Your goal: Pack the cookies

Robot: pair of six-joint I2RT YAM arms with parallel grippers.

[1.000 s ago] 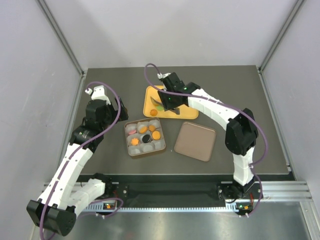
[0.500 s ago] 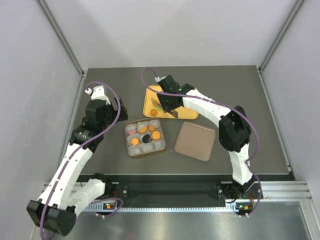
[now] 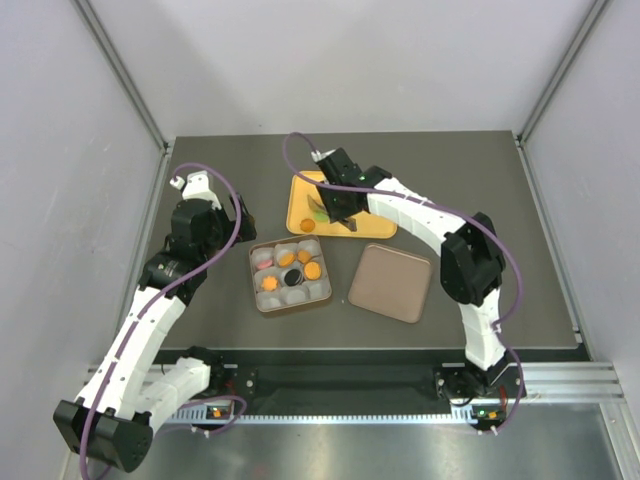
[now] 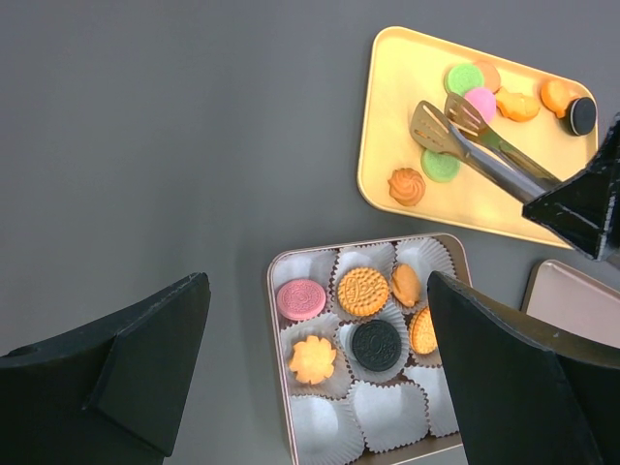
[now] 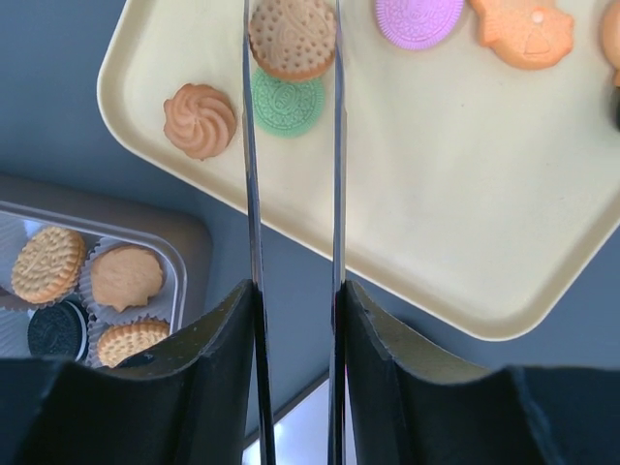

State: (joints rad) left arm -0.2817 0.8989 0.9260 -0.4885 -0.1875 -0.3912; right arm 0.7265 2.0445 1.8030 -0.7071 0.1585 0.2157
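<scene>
— What lies nearest on the desk?

— Near its middle, the square silver tin (image 4: 278, 368). It holds six cookies (image 4: 362, 291) in white paper cups (image 4: 387, 415), with empty cups along its near side. The left gripper (image 4: 318, 291) hangs above, jaws spread wide, carrying nothing.

— And farther back?

— Toward the far edge, over the yellow tray (image 4: 407, 77), the right gripper (image 5: 295, 320) clamps the steel tongs (image 4: 489, 155). Their blades have narrowed in the last second around a tan dotted cookie (image 5: 291, 37). Whether it is pinched yet cannot be told, but a seventh pick seems to be under way.

Shiny metal tongs (image 4: 480, 155); paper cups (image 4: 325, 426) (crimped); matt table (image 4: 145, 145).
</scene>
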